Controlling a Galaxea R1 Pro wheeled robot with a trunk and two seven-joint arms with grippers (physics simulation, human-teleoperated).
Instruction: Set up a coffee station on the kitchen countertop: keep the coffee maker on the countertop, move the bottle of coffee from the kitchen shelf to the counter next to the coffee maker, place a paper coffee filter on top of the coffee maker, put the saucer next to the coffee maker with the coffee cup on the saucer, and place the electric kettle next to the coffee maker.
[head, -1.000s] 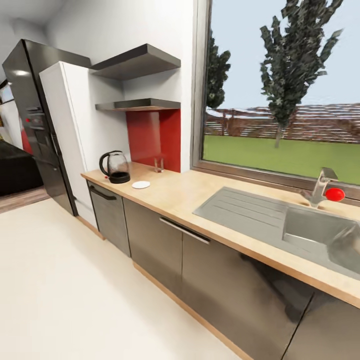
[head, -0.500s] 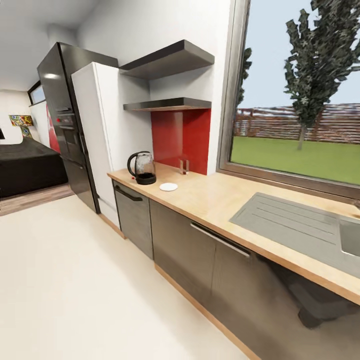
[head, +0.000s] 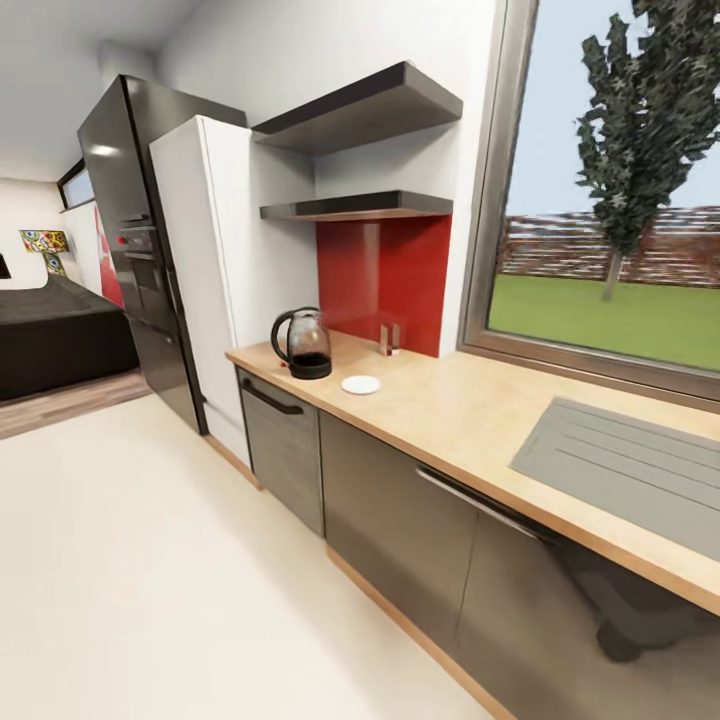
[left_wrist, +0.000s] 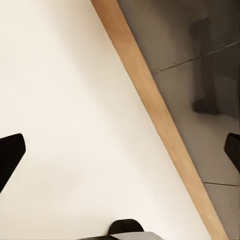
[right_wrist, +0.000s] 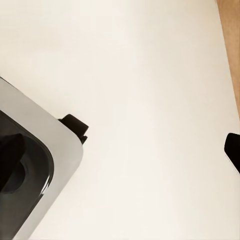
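The electric kettle (head: 305, 345), clear glass with a black handle and base, stands at the left end of the light-wood countertop (head: 470, 405). The small white saucer (head: 361, 384) lies flat just right of it, apart from it. The coffee maker, the bottle of coffee, the paper filter and the cup are out of view. My left gripper (left_wrist: 120, 155) is open over the pale floor beside the cabinet plinth, holding nothing. My right gripper (right_wrist: 120, 150) is open over the floor, both fingertips (right_wrist: 233, 150) showing, next to my own base (right_wrist: 30, 170).
Two dark shelves (head: 355, 207) hang over a red backsplash (head: 380, 280). A small clear glass (head: 390, 340) stands by the backsplash. A white tall cabinet (head: 205, 270) and a black fridge (head: 130, 240) flank the counter's left end. The sink drainboard (head: 630, 465) is at right. Wide pale floor (head: 150, 580) lies before the grey cabinet fronts.
The camera has swung left and come closer: kettle and saucer sit further right and larger in the picture. The sink basin and tap have left the view. Nothing on the counter has moved.
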